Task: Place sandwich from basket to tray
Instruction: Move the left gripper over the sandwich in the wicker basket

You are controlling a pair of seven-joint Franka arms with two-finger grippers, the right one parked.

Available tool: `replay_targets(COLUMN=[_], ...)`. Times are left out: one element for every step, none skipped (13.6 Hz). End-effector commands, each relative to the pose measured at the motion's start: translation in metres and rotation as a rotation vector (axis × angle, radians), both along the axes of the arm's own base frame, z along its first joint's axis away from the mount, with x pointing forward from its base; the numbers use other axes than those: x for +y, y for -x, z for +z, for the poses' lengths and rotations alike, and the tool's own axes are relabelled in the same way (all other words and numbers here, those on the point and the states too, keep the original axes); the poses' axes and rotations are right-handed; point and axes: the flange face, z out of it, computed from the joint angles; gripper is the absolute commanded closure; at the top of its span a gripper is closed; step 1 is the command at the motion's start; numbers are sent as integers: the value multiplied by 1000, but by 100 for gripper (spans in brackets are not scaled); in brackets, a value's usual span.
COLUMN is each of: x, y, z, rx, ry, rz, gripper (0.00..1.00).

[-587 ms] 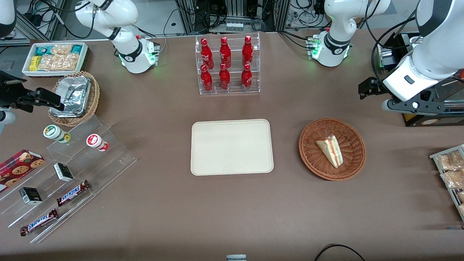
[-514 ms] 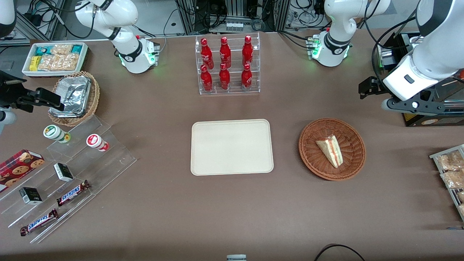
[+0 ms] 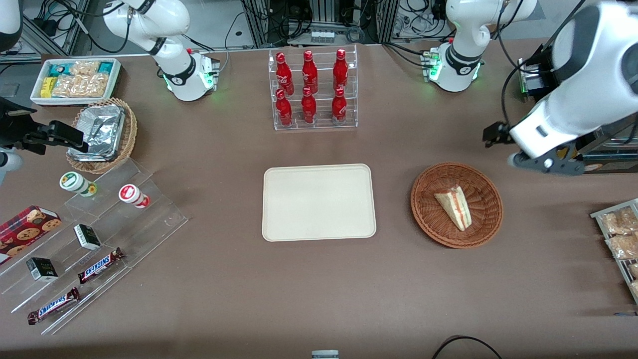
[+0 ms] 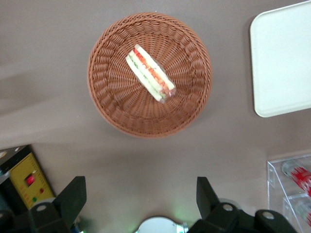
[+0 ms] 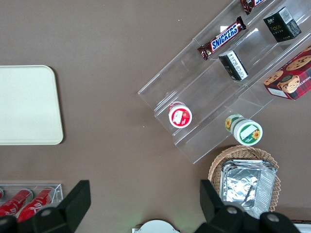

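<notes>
Hovering wide open and empty, the hand [image 4: 138, 204] hangs above the table beside the basket [image 4: 149, 74] holding the sandwich [image 4: 150, 73]

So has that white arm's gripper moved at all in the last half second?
Yes. In the front view the gripper has shifted toward the basket. It hangs above the table with fingers open; the sandwich lies untouched.

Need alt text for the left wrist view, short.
A triangular white-bread sandwich with red and green filling lies in a round reddish-brown wicker basket on a brown table. The open gripper hangs above the table beside the basket, with a cream rectangular tray partly visible nearby.
</notes>
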Motion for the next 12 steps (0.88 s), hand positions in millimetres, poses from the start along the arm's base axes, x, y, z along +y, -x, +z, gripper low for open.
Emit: replay_targets(x=[-1, 0, -1, -1, -2, -2, -3, -3, -3, -4, -4, -5], y=[12, 15, 18, 21, 25, 30, 33, 32, 32, 31, 29, 28], z=[-45, -63, -78, -95, -115, -133, -143, -149, -151, -151, -156, -160], rx=[-24, -35, -57, -76, -106, -129, -147, -144, -145, -152, -170, -196], ry=[9, 10, 11, 13, 15, 16, 18, 14, 5, -6, -12, -12], rz=[-1, 0, 6, 14, 27, 40, 60, 102, 180, 294, 417, 540], gripper=[0, 0, 0, 0, 0, 0, 0, 0, 0, 0, 0, 0])
